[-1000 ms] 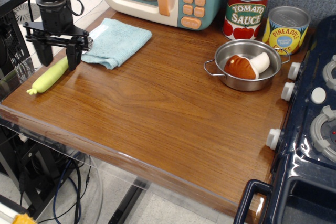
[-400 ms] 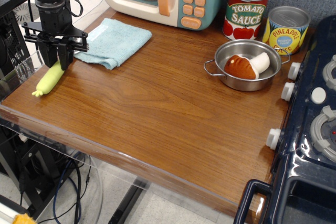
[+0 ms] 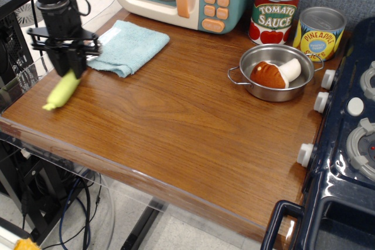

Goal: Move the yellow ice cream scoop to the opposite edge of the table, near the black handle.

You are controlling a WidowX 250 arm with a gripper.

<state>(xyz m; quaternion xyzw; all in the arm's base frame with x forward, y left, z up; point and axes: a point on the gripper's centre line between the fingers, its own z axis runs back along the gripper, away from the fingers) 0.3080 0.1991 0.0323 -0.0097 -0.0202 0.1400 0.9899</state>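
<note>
Table [image 3: 176, 121]: brown wood.
Pot [image 3: 258, 89]: holds a toy drumstick [image 3: 275, 74].
Gripper [image 3: 69, 69]: clamped on scoop [image 3: 62, 91], blurred.

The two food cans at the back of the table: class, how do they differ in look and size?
The Tomato Sauce can has a red-and-green label with tomatoes; the pineapple can has a yellow label. The Tomato Sauce can is taller; the pineapple can is squatter. Both stand upright with silver tops.
</note>
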